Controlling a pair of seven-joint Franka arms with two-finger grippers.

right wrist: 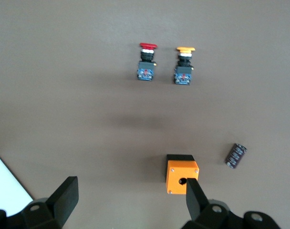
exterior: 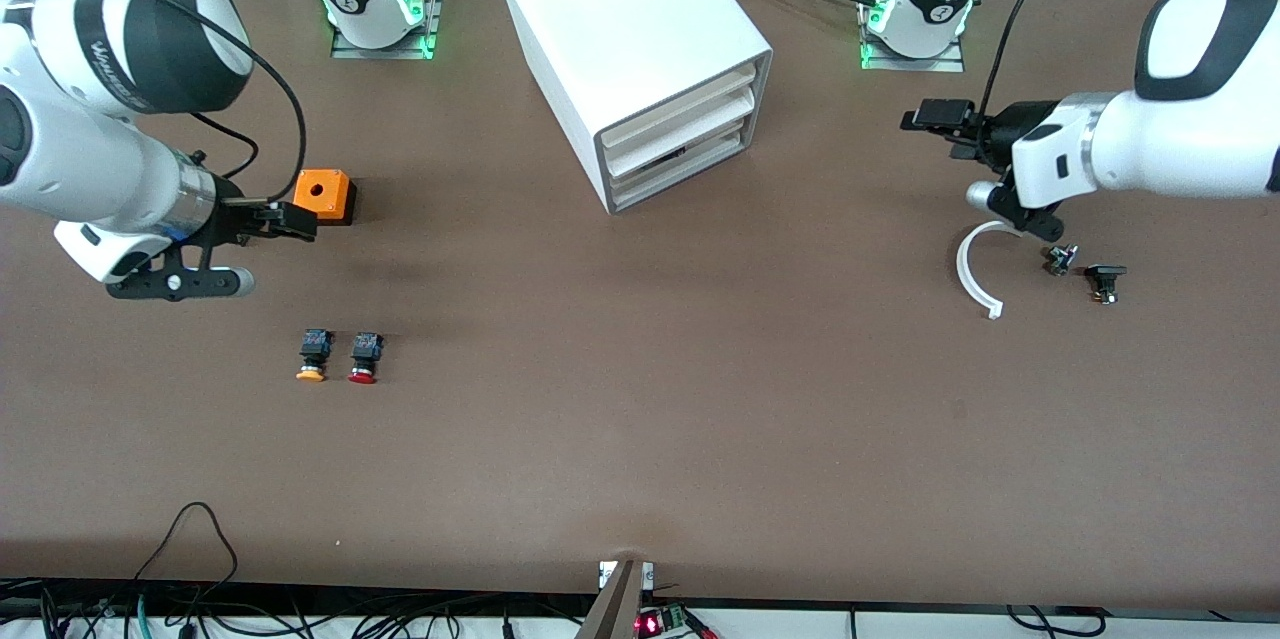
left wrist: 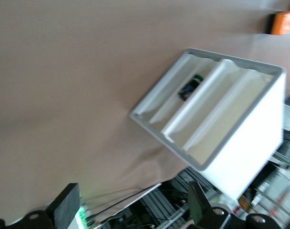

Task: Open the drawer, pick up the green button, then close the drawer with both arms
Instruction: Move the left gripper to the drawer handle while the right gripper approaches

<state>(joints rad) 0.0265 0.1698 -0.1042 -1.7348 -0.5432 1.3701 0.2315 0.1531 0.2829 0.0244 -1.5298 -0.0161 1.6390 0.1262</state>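
The white cabinet [exterior: 640, 39] stands at the middle of the table near the robots' bases. Its three off-white drawers are pushed in, and the lowest drawer [exterior: 690, 162] is the one next to the table top. In the left wrist view the green-capped button [left wrist: 191, 86] lies in that lowest drawer [left wrist: 159, 102]. My left gripper [exterior: 935, 116] is open and empty above the table, toward the left arm's end, apart from the cabinet and pointing at it; it also shows in the left wrist view [left wrist: 133, 202]. My right gripper [exterior: 293, 220] is open and empty, hovering beside an orange box [exterior: 323, 194]; it also shows in the right wrist view [right wrist: 130, 193].
An orange-capped button [exterior: 312, 356] and a red-capped button [exterior: 364, 357] lie nearer the front camera than the orange box. A small dark cylinder [right wrist: 235, 155] lies near the box. A white curved strip [exterior: 975, 269] and two small black parts [exterior: 1060, 259] [exterior: 1105, 281] lie under the left arm.
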